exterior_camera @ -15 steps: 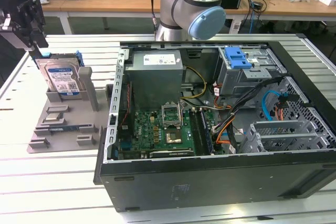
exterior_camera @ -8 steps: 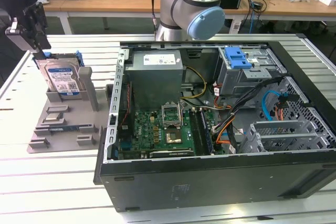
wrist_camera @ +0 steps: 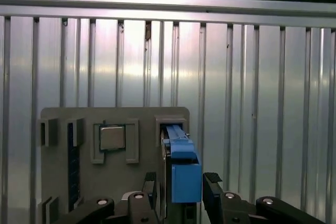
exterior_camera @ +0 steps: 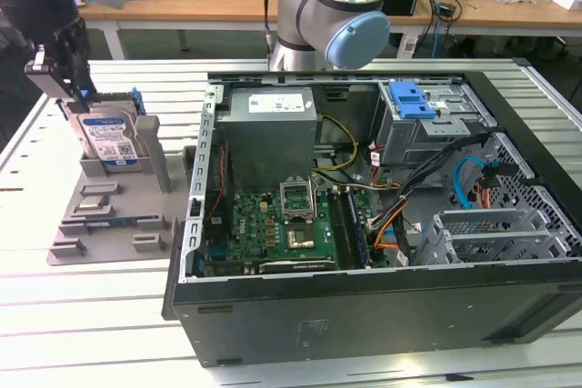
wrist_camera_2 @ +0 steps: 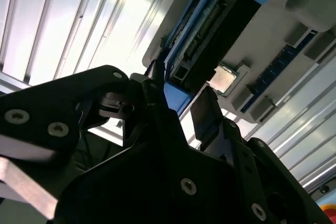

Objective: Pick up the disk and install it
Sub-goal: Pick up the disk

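We see one disk (exterior_camera: 107,139). It is flat and silver-grey, with a white-and-blue label and blue side rails. It stands upright in one grey holder (exterior_camera: 114,244) on the table (exterior_camera: 91,315), at nine o'clock from the one open computer case (exterior_camera: 364,315). One claw (exterior_camera: 75,93) sits at the disk's twelve o'clock, right by its top edge. It is not squeezing.
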Controlling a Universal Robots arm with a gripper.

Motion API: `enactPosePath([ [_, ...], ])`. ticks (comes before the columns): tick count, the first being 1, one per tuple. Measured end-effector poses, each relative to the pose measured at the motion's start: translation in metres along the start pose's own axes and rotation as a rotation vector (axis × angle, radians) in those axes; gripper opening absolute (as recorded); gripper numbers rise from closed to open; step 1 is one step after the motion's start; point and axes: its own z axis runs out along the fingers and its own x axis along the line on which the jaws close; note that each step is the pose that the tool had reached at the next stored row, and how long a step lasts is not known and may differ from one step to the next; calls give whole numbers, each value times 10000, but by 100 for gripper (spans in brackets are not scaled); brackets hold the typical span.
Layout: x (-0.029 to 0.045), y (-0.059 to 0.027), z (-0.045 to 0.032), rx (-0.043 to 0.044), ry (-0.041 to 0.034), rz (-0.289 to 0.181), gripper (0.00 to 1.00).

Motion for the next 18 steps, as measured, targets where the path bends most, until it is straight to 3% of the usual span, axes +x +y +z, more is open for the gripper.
enactPosePath([
  [4,5,-3,223,-11,0,-24,48],
  [5,5,-3,250,-14,1,-28,48],
  [8,5,-3,253,-13,-6,-28,47],
  [9,6,-3,253,-13,-3,-28,40],
  [11,5,-3,254,-12,-9,-28,37],
  [18,6,-3,258,-13,-19,-29,37],
])
